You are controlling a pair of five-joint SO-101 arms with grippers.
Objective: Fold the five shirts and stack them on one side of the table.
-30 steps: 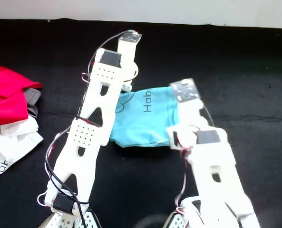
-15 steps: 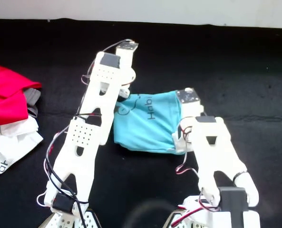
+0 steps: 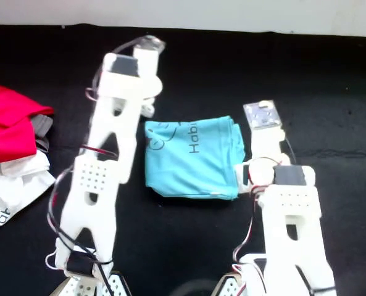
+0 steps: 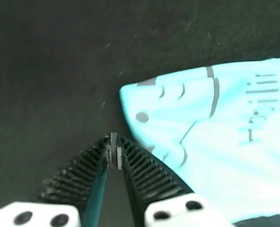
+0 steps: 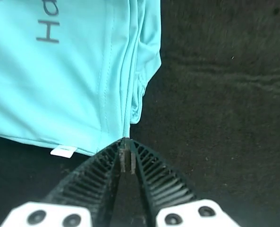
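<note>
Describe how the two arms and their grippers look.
Both the left arm and right arm are white plastic with cut-out openings, black motor blocks and thin red, black and white cables. The left gripper and right gripper have black ribbed jaws on white bases.

Looking down on a table draped wholly in black, slightly fuzzy cloth, with a faint crease running across the table's middle. Beyond the table's far edge, a plain, pale, evenly lit wall.
</note>
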